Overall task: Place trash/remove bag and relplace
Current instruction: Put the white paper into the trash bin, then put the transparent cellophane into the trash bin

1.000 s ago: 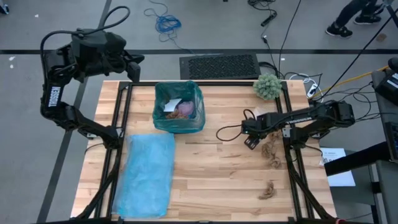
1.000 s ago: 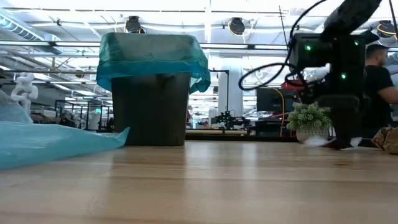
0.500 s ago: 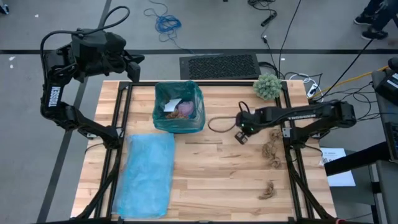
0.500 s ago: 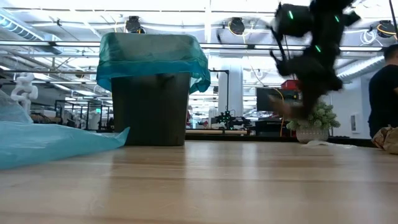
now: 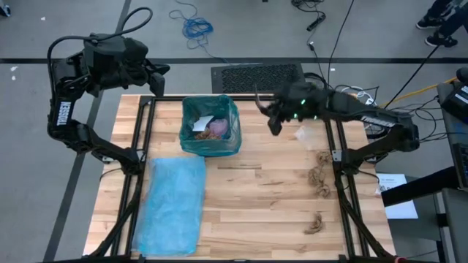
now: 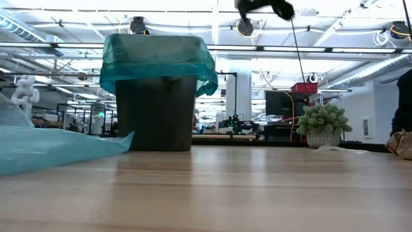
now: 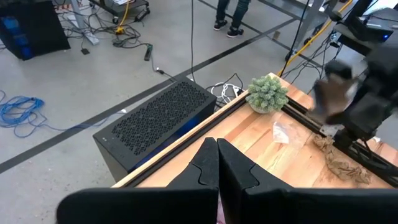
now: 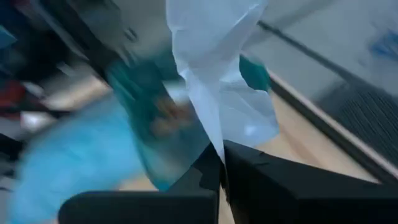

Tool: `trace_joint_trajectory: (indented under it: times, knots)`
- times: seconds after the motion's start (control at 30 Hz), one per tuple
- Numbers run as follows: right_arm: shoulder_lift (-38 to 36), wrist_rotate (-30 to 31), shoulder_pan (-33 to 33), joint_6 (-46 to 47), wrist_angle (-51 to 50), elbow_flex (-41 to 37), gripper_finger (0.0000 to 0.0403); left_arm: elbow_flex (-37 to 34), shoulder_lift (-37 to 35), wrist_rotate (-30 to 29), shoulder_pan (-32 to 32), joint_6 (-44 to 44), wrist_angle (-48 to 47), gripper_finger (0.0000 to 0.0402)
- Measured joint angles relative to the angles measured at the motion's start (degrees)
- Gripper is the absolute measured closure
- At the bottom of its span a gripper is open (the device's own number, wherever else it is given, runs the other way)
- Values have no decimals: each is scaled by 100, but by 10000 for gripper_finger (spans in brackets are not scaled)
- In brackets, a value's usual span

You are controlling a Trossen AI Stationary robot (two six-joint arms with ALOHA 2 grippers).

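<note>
A dark bin lined with a teal bag (image 5: pixel 210 126) (image 6: pixel 158 96) stands at the table's far middle, with white, brown and lilac-pink trash inside. My right gripper (image 5: pixel 272 126) (image 8: pixel 222 158) hangs high just right of the bin, shut on a pale translucent scrap (image 8: pixel 214 68). Brown paper wads (image 5: pixel 319 177) (image 5: pixel 316 223) lie on the right side of the table. My left gripper (image 5: pixel 157 84) (image 7: pixel 217 163) waits shut above the far left corner. My right gripper pinches one end of the pale scrap (image 8: pixel 217 140) between its two fingertips. It comes from the table's right and slants down toward the bin. The scrap stands out beyond the fingers, crumpled and lifted clear of the table.
A flat blue spare bag (image 5: pixel 172 204) lies near the left front. A green potted plant sits at the far right, with a clear scrap (image 7: pixel 283 132) on the wood beside it. Black frame rails (image 5: pixel 142 139) run along both table sides.
My right gripper has risen high off the table from beside the brown wads. It has gone toward the far edge and the bin, tipping from pointing steeply down to nearer level, and carries the pale scrap with it.
</note>
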Motion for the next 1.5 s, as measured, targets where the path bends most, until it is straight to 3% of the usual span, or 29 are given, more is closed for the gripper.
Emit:
trace_joint_trajectory:
  times: [0.23,0.47,0.93,1.1,1.37,1.5]
  knots:
    - [262,-945,-206,-49,1258,198,403,0,0,0,0,0,44,402]
    - [1150,-1730,-199,151,1942,197,403,0,0,2,0,-13,52,402]
    - [2239,-2290,-219,995,2859,215,396,0,0,2,-2,-50,52,402]
    - [2634,-2528,-196,977,2814,619,340,0,0,-2,0,-46,52,402]
    - [2778,-2479,-256,585,2628,1340,183,0,0,-7,0,-48,49,402]
    - [2751,-2462,-400,238,1871,1647,135,0,0,-9,0,-48,50,402]
